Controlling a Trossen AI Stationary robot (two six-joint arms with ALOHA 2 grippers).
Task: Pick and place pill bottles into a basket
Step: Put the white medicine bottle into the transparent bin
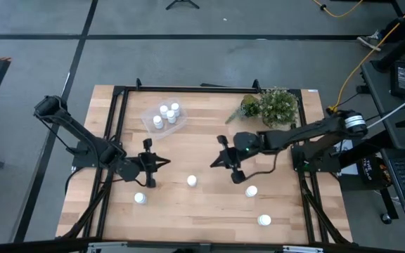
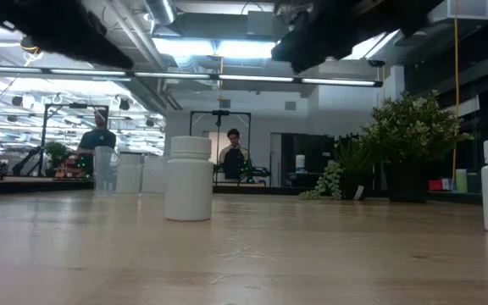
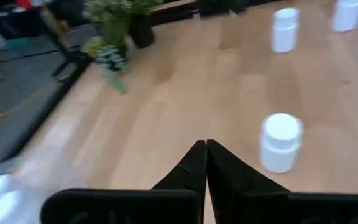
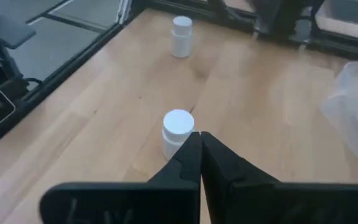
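Reading your table from left to right as the overhead camera shows it: your left arm reaches in from the left edge, and its left gripper point(image 1: 166, 163) sits above the bare wood left of centre, jaws pressed together with nothing between them, as its wrist camera confirms point(image 3: 205, 163). Just below and left of that gripper stands one pill bottle point(image 1: 140, 198), upright, white cap up. Toward the far side, left of centre, lies the basket point(image 1: 146, 117), a clear shallow container, holding four pill bottles point(image 1: 168, 113) clustered close together. At mid-table, between your two grippers, stands a lone bottle point(image 1: 191, 180), upright and touching neither; the table-level camera shows it as the nearest full bottle point(image 2: 188, 179). Next comes the right gripper point(image 1: 214, 165), reached in from the right side and pointed toward that lone bottle, jaws shut and empty; in its wrist camera the closed tips point(image 4: 199, 155) sit just before a bottle point(image 4: 178, 132). Right of that gripper stands another bottle point(image 1: 251, 190), near the arm but apart from it. Farther right and nearer the front edge stands the last bottle point(image 1: 264, 220), well apart from the rest. At the far right corner you have a green plant point(image 1: 271, 105), upright against the frame. The wooden table point(image 1: 209, 211) carries all of these.
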